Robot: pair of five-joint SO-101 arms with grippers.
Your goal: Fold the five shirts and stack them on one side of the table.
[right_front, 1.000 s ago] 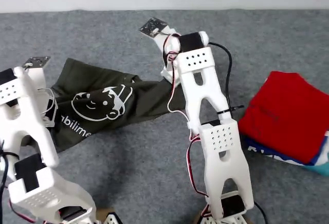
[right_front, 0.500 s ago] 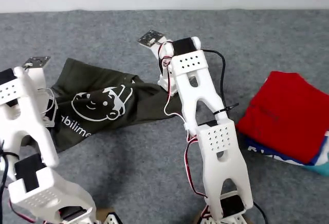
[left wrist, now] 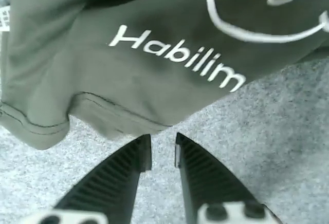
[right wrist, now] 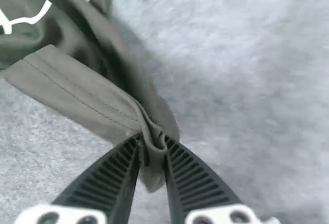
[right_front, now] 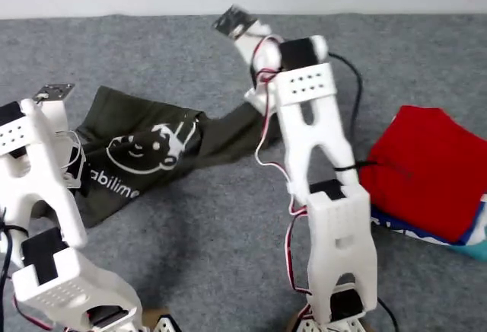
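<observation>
So the whole thing hinges on which end of the shirt point(right_front: 152, 157) each arm has. In the high view the green shirt lies stretched across the grey table point(right_front: 228, 225), its long axis running from the left-middle of the frame up to about the centre, rising a bit toward the right. It's rumpled and not folded yet.

The right gripper point(right wrist: 152, 149) is clamped on the shirt's centre-of-frame end: its wrist view shows a bunched bit of hemmed edge pinched between the jaws. The cloth looks drawn out narrow toward that grip.

The left gripper point(left wrist: 163, 149) sits at the other end, over the table just beside the shirt's hem near the white print. Its jaws are only a crack apart with nothing between them, so it isn't holding anything.

The stack point(right_front: 430, 172), red one on top, is at the right edge of the high view, well apart from the green shirt.

My guess: to spread it flat along that axis, the left gripper is the nearer one for the loose left end and needs a grip there first.
</observation>
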